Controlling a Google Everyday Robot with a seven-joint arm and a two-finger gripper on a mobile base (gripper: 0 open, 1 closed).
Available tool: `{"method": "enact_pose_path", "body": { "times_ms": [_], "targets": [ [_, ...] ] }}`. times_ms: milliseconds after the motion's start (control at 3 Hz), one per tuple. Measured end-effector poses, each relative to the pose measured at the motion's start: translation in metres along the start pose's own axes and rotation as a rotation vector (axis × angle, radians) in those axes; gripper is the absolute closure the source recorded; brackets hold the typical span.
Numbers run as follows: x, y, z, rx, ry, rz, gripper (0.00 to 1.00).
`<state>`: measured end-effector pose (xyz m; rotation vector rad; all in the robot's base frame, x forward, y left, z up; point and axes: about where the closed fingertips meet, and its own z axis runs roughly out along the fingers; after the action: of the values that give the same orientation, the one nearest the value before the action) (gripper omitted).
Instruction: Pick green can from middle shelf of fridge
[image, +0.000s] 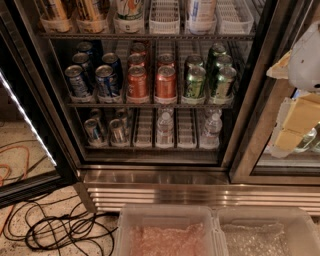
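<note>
The fridge (160, 177) stands open in front of me. Its middle shelf (150, 105) holds lanes of blue cans (106, 80), orange-red cans (165, 81) and green cans. The green cans fill the two right-hand lanes, and the front ones are at centre right (195, 82) and far right (223, 81), upright, with more behind them. My gripper (295, 125) is at the right edge of the view, pale yellow under the white arm (307, 55). It is outside the fridge, in front of the right door frame, well right of the green cans and holding nothing that I can see.
The open door (25, 115) with a lit strip swings out at the left. Black cables (60, 230) and an orange cable (10, 160) lie on the floor. Two clear plastic bins (165, 230) sit in the foreground. The bottom shelf holds water bottles (164, 127); the top shelf holds white baskets (164, 17).
</note>
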<state>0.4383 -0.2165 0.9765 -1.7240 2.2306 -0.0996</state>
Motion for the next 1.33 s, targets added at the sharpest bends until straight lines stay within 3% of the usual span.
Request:
{"method": "enact_pose_path", "body": {
  "times_ms": [333, 667, 1333],
  "targets": [
    [0.0, 0.0, 0.0, 0.0, 0.0, 0.0, 0.0],
    [-0.005, 0.001, 0.01, 0.01, -0.01, 0.063, 0.0],
    [0.015, -0.015, 0.053, 0.06, -0.033, 0.408, 0.0]
  ]
}}
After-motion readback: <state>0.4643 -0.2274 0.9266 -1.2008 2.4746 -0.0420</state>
